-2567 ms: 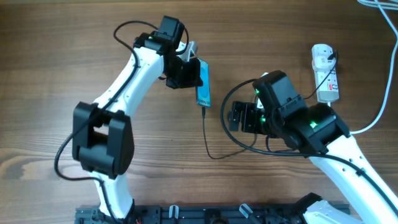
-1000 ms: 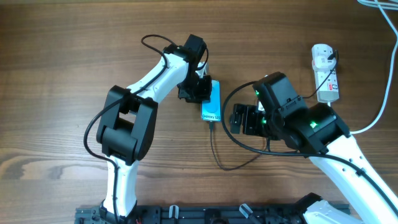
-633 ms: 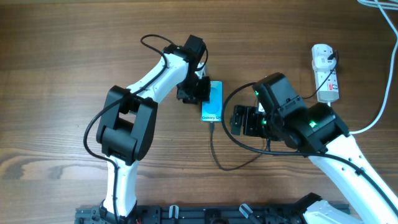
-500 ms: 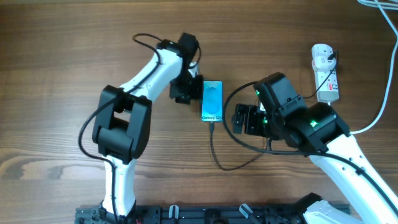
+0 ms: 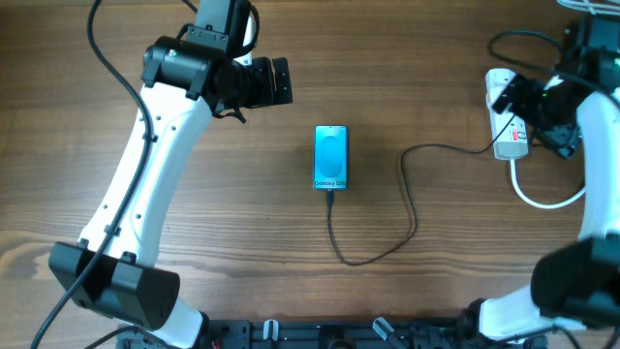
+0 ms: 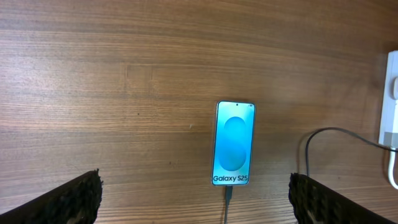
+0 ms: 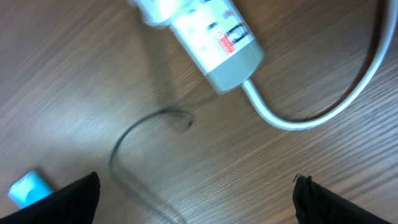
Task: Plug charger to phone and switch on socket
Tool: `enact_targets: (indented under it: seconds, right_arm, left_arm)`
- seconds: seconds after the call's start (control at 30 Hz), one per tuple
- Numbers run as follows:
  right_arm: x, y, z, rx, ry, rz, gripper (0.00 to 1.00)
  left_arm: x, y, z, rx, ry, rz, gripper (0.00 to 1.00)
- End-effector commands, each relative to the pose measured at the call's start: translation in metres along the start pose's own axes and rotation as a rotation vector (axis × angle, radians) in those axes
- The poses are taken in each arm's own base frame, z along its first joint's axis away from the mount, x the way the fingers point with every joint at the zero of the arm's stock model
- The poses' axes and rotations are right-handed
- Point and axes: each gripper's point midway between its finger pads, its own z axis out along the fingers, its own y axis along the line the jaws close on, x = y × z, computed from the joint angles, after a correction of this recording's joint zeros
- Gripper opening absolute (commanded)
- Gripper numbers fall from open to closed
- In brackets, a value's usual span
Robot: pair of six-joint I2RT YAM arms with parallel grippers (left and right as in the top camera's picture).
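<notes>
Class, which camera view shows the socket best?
Right wrist: the socket lies close, its red switch mark plain, though slightly blurred. Overhead shows it small; left wrist catches only a sliver at the frame edge.

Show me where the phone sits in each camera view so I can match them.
Overhead: phone at the centre, screen up.
Left wrist: phone just right of centre.
Right wrist: phone's cyan corner at bottom left.
Shared landmark: socket, far right in overhead and left wrist, top centre in right wrist.

a robotics lab bench: two white robot arms [image 5: 145, 184] at a wood-grain table [image 5: 436, 291].
</notes>
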Motion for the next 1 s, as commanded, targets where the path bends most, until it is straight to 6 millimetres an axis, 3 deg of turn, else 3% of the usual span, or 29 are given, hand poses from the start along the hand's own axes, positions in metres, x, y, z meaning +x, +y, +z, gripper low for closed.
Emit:
enact_targets:
  seconds: [0.0, 0.1, 0.27, 0.33, 0.4, 0.5, 0.57, 0.63, 0.7, 0.8, 0.9, 0.97]
  right_arm:
    - [-0.03, -0.033, 0.023, 0.039, -0.013, 0.08, 1.0]
    - [-0.057, -0.053, 0.039, 0.038, -0.064, 0.151, 1.0]
    - [-0.078, -0.056, 0.045, 0.037, -0.131, 0.154, 1.0]
    - [-0.08, -0.042, 0.045, -0.041, -0.127, 0.141, 1.0]
    - [-0.072, -0.008, 0.042, -0.232, -0.08, 0.039, 1.0]
    - [-0.061, 0.017, 0.031, -0.387, -0.034, -0.015, 1.0]
    - [-0.057, 0.027, 0.014, -0.453, -0.042, -0.044, 1.0]
    - [-0.061, 0.028, -0.017, -0.472, -0.124, -0.062, 1.0]
    - [-0.076, 0.005, -0.049, -0.37, -0.267, 0.019, 1.0]
    - [-0.09, -0.052, -0.068, -0.114, -0.406, 0.227, 1.0]
    - [-0.086, -0.088, -0.052, -0.007, -0.362, 0.343, 1.0]
    - [-0.082, -0.102, -0.027, 0.034, -0.283, 0.36, 1.0]
  left_arm:
    - [-0.002, 0.006, 0.002, -0.021, -0.003, -0.005, 1.0]
    - [-0.002, 0.006, 0.002, -0.021, -0.003, -0.005, 1.0]
    - [-0.002, 0.006, 0.002, -0.021, -0.003, -0.005, 1.0]
    - [-0.002, 0.006, 0.002, -0.021, -0.003, -0.005, 1.0]
    - [-0.002, 0.006, 0.002, -0.021, -0.003, -0.005, 1.0]
    - [-0.002, 0.006, 0.002, -0.021, -0.003, -0.005, 1.0]
    - [-0.002, 0.006, 0.002, -0.021, -0.003, -0.005, 1.0]
    - [-0.002, 0.006, 0.002, -0.021, -0.003, -0.005, 1.0]
    - [-0.002, 0.006, 0.002, -0.021, -0.003, -0.005, 1.0]
    - [-0.002, 0.006, 0.002, -0.021, -0.003, -0.005, 1.0]
    - [-0.002, 0.006, 0.002, -0.021, -0.003, -0.005, 1.0]
    - [-0.002, 0.006, 0.002, -0.021, -0.003, -0.005, 1.0]
